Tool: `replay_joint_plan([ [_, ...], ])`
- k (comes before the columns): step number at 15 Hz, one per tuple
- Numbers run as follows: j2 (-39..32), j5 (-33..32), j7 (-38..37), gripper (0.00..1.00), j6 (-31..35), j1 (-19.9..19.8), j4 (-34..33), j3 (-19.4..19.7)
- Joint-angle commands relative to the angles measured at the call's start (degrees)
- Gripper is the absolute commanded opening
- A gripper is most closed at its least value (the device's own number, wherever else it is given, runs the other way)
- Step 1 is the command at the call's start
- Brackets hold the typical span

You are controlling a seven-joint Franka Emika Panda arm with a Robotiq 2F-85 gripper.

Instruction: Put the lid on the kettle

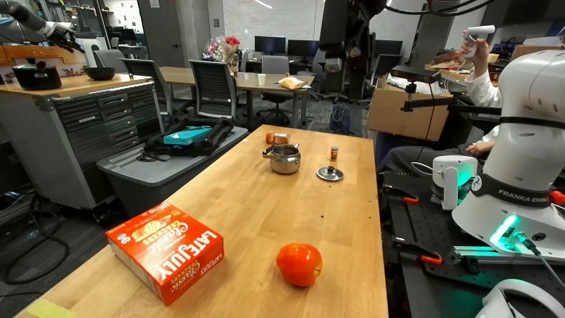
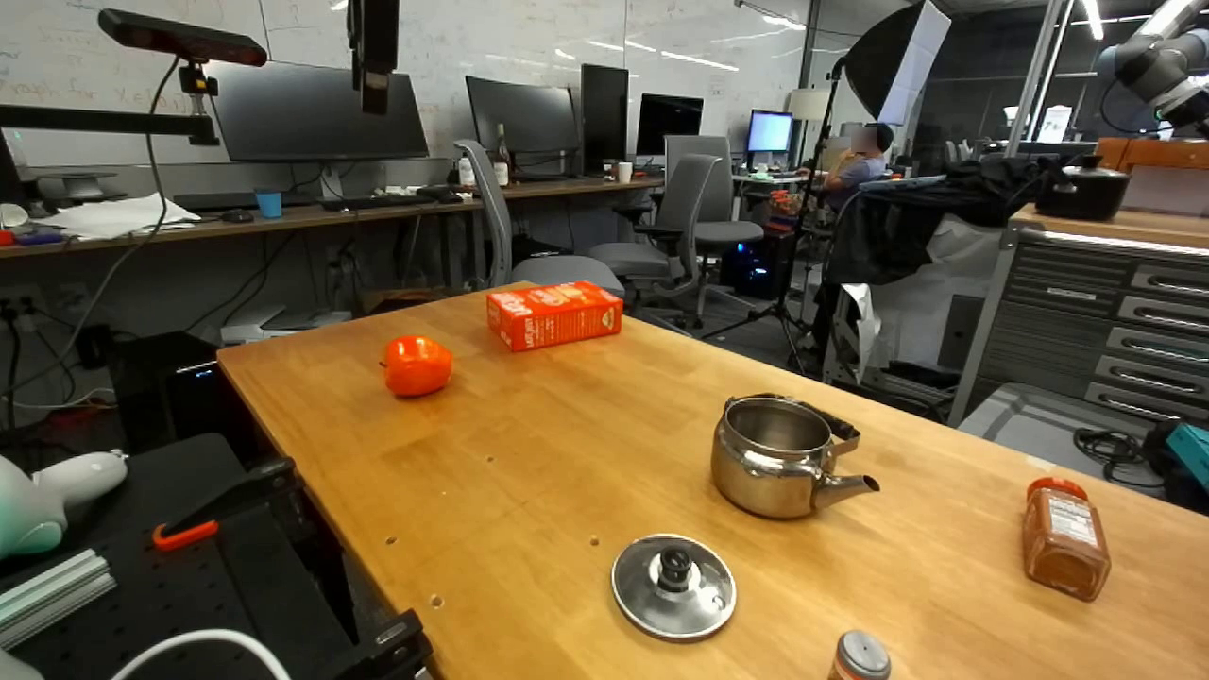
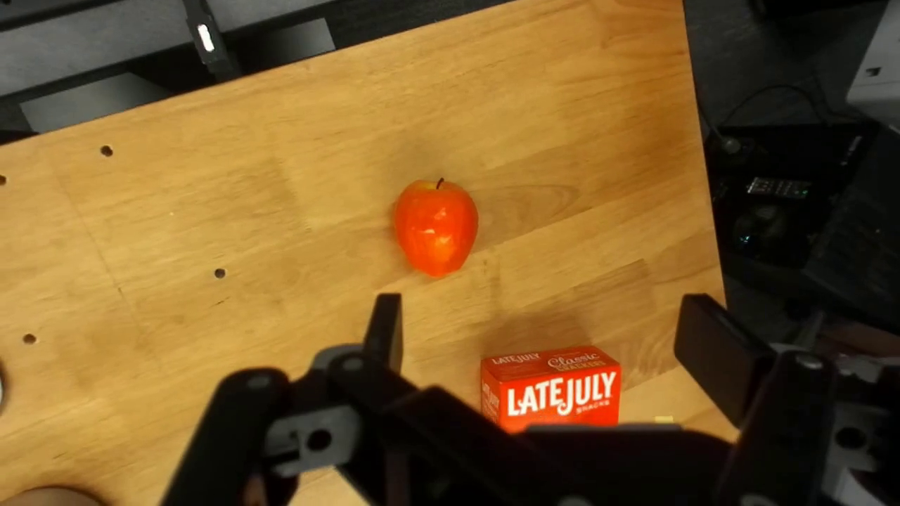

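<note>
The jaws hang wide apart, holding nothing, well above the bench [image 3: 281,211]. The lid [image 2: 673,587] lies flat on it, seven o'clock from the kettle [image 2: 767,480] in an exterior view; from the jaws it probably sits toward nine o'clock in the wrist view.

On the light-brown wooden table [image 1: 247,198]: red rectangular cardboard box [image 1: 165,251], I read "LATE JULY SNACKS" and "Classic CRACKERS" | beside the table: black band [image 1: 516,195] around my rounded white arm [image 1: 527,152], "FRANKA EMIKA"
</note>
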State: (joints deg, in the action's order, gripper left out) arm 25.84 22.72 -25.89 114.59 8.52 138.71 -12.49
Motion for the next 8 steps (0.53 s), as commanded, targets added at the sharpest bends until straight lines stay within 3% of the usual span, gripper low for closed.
replay_joint_plan([
  [1,0.29,-0.87,0.76,1.00,1.62,-1.44,-0.03,1.00],
  [8,-0.20,-3.73,0.28,1.00,4.64,-5.25,1.18,3.34],
])
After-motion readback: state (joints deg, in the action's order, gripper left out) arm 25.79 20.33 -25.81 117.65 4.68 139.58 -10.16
